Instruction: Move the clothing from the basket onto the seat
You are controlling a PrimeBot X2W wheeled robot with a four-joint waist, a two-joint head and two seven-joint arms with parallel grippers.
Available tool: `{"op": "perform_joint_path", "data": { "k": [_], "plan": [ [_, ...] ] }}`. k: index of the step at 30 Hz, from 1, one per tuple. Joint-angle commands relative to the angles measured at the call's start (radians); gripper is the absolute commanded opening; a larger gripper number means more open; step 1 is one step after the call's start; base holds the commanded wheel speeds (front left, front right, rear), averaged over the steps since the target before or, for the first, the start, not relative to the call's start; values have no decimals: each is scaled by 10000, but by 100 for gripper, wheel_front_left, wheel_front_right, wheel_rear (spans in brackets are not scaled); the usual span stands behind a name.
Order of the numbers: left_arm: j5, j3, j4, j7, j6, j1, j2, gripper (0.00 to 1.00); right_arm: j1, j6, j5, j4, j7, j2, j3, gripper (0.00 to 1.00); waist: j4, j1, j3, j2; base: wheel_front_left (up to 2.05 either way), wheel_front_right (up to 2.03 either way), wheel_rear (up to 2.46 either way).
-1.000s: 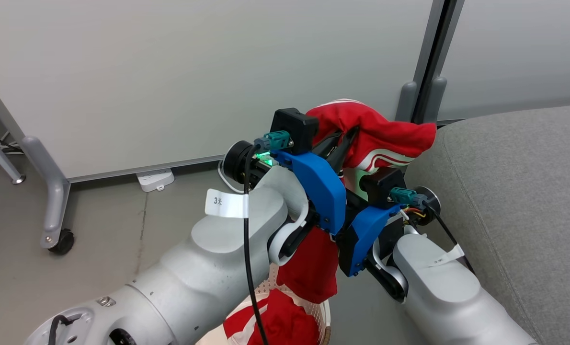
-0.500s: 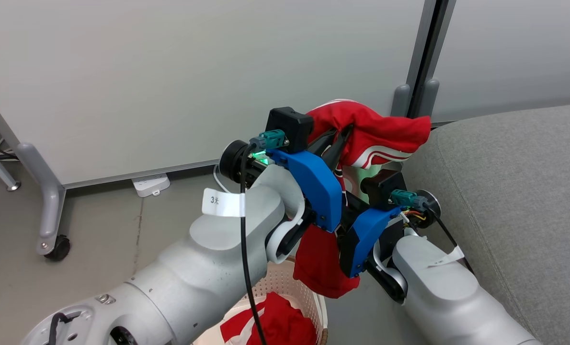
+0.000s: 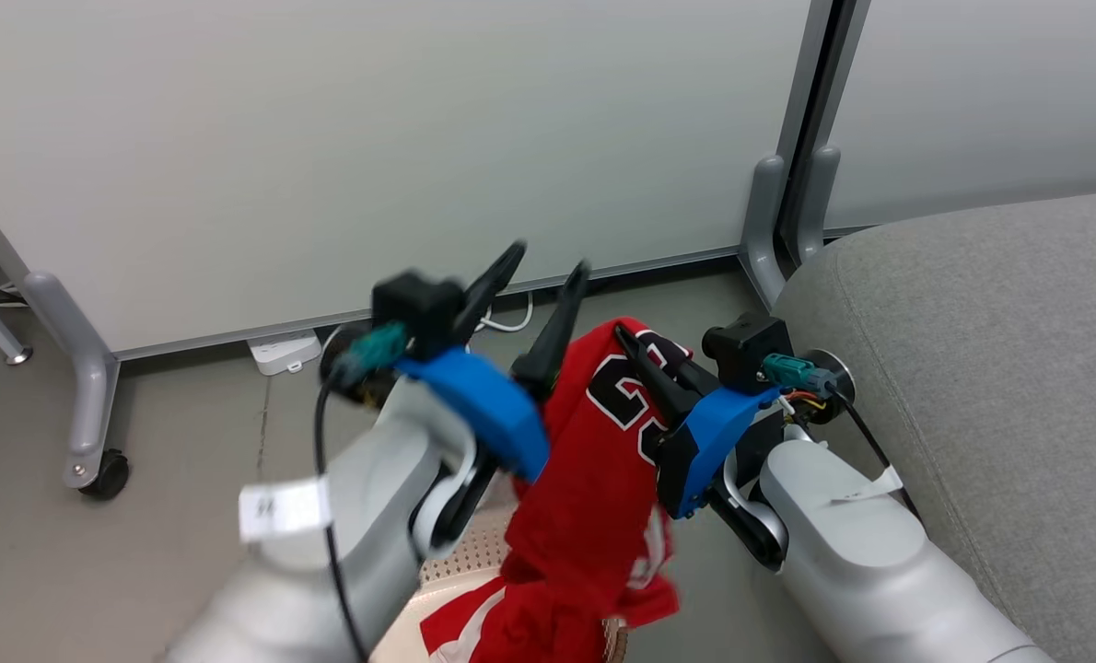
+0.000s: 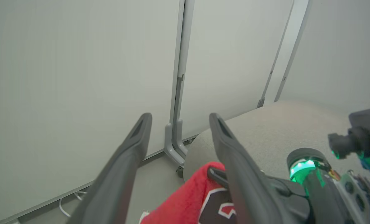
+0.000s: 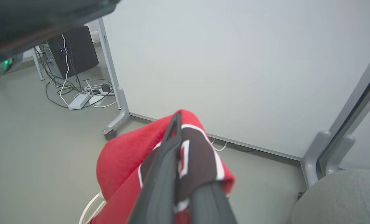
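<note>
The right gripper (image 3: 631,345) pinches the jersey (image 3: 585,460) — it hangs down, the seat (image 3: 972,350) close on the robot's right. The left gripper (image 3: 548,261) gapes wide, empty.

The left tool (image 3: 548,259), clamped on a raised bunch of red cloth a second ago, now has its two fingers spread apart. It has swung left and lower, clear of the cloth, and shows blurred. The jersey (image 3: 585,460) no longer sits heaped above both tools beside the seat (image 3: 972,322). It has dropped and now hangs from the pinched right tool (image 3: 626,337) alone, unfolded so a black-and-white number faces up, its lower end trailing down to the basket (image 3: 470,552). The right tool's fingers, hidden before, now show.
</note>
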Motion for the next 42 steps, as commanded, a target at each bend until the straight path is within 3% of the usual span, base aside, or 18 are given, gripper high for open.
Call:
{"op": "perform_joint_path", "data": {
  "k": [1,9,19,32,42],
  "plan": [
    [471,479,-357,-40,-37,615,169,100,-38,5,-121,-107,-63,-12,-103,0,-21,-1,12,-1,0,0,0],
    [3261,3576,-2315,-36,-344,4088,631,100,189,5,-658,-483,-82,-13,-784,0,-46,-1,99,-1,0,0,0],
    [5044,5981,-3317,-37,-794,6427,192,100,477,5,-1359,-870,-87,-13,-1611,0,8,-1,299,-1,0,0,0],
    [5750,6673,-3225,-36,-962,6816,-288,100,696,5,-1570,-1243,152,-15,-1914,0,-154,-1,378,-1,0,0,0],
    [5808,6421,-3464,-36,-944,6534,-181,100,702,5,-1768,-1595,251,-16,-2154,0,-1645,-1,717,-1,0,0,0]
  ]
}}
